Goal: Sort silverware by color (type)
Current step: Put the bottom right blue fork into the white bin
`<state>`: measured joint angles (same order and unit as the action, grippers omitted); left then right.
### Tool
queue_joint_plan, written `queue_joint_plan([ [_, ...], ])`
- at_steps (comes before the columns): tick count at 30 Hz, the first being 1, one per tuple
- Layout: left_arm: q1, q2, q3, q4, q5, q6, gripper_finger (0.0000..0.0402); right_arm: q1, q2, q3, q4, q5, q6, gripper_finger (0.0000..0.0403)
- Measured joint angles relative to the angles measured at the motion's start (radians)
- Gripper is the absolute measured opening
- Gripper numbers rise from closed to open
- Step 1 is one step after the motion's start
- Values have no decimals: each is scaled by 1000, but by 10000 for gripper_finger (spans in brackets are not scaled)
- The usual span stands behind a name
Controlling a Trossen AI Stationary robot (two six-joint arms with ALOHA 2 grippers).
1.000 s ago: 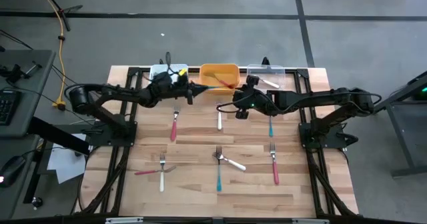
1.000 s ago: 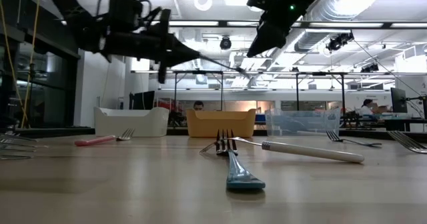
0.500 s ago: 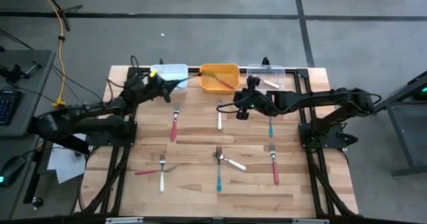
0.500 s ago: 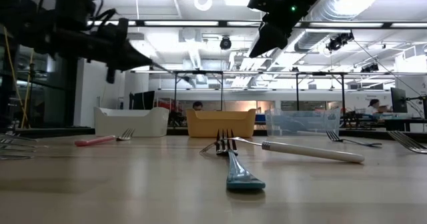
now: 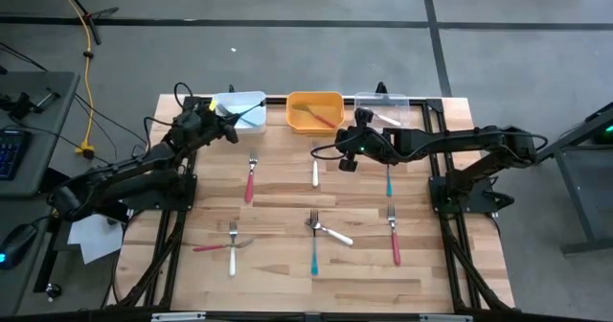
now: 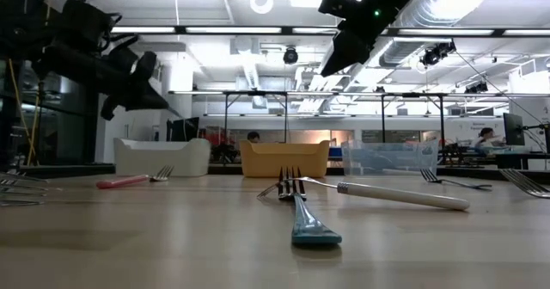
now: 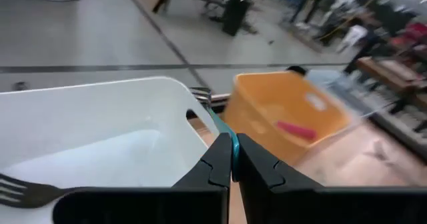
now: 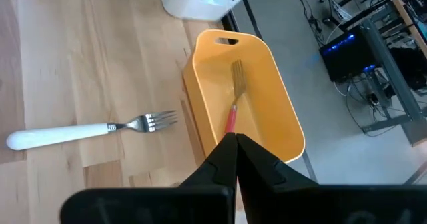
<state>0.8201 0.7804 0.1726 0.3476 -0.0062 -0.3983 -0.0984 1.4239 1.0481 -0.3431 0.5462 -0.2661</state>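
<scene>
Overhead, eight forks lie loose on the wooden table point(image 5: 287, 197): three red-handled, three white-handled and two blue-handled. The red ones are a fork near the left arm point(image 5: 250, 179), one lying crosswise at the near left point(image 5: 213, 246) and one at the near right point(image 5: 395, 238). The white ones sit below the orange bin point(image 5: 315, 172), crossing tines with a blue fork at centre point(image 5: 332, 232), and beside the crosswise red one point(image 5: 233, 250). The blue ones are the centre fork point(image 5: 313, 252) and one partly under the right arm point(image 5: 388, 182). Three bins line the far edge: the white bin point(image 5: 239, 98), the orange bin point(image 5: 314, 97) holding one red fork point(image 8: 232, 111), and the clear bin point(image 5: 383, 99) holding one white fork point(image 5: 385, 120). The left gripper point(image 7: 232, 141) hangs over the white bin's rim, jaws clenched on the handle of a blue-handled fork point(image 7: 215, 117). Another fork's tines point(image 7: 23, 189) show inside that bin, its handle hidden. The right gripper point(image 8: 235, 141) hovers above the table just before the orange bin, jaws pressed together on nothing.
</scene>
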Motion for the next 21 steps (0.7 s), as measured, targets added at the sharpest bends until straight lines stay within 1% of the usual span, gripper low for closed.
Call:
queue_joint_plan([
  [4,29,14,0,-81,-27,18,4,-6,0,0,0,-5,0,1],
  [6,36,21,0,-88,-29,23,4,-6,0,0,1,-5,0,1],
  [9,36,24,0,-49,-27,34,4,-6,0,0,2,-5,0,1],
  [12,37,18,2,30,6,19,4,-6,0,0,2,-5,4,1],
  [15,30,-3,27,28,25,38,4,-6,0,0,0,-5,4,1],
  [17,20,-22,57,-21,-8,78,4,-6,0,0,-3,-6,4,1],
  [21,1,-70,138,-301,-141,136,4,-6,0,0,-13,-7,4,0],
])
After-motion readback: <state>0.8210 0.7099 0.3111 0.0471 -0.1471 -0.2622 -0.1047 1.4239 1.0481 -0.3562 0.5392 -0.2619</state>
